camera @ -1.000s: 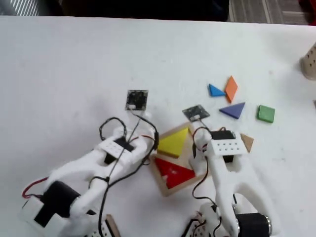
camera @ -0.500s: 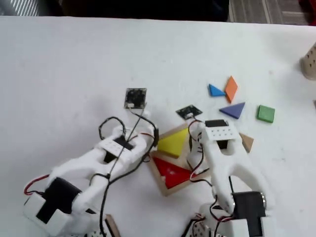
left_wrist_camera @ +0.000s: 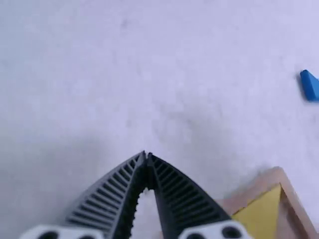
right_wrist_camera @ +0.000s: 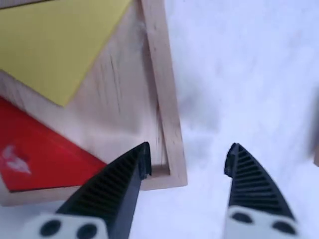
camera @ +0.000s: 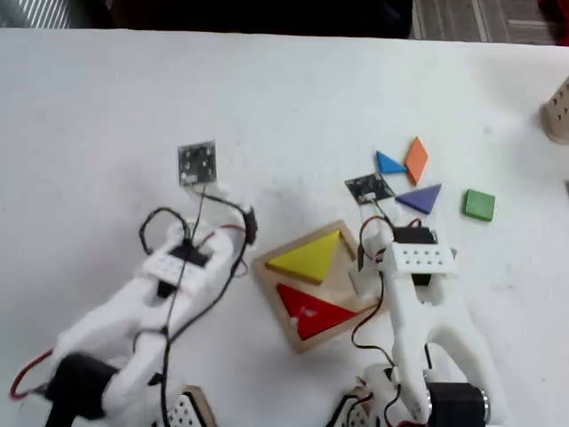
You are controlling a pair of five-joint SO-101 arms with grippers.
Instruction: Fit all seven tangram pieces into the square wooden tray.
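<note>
The square wooden tray (camera: 274,302) is sitting low in the centre of the high view on the white desk (camera: 293,107), carrying a yellow triangle (camera: 308,256) and a red triangle (camera: 311,311). The left gripper (left_wrist_camera: 145,158) is hovering pinched together and empty over bare desk beside a tray corner. The right gripper (right_wrist_camera: 188,152) is hanging spread wide and empty, straddling the tray's rim. Right of centre, a blue triangle (camera: 388,164), orange parallelogram (camera: 415,159), purple triangle (camera: 420,197) and green square (camera: 478,205) are lying loose.

High view looks down on the table (camera: 107,107); wrist views ride close behind the left gripper (left_wrist_camera: 146,158) and right gripper (right_wrist_camera: 189,159) (both catch the tray (left_wrist_camera: 249,186) ahead).
</note>
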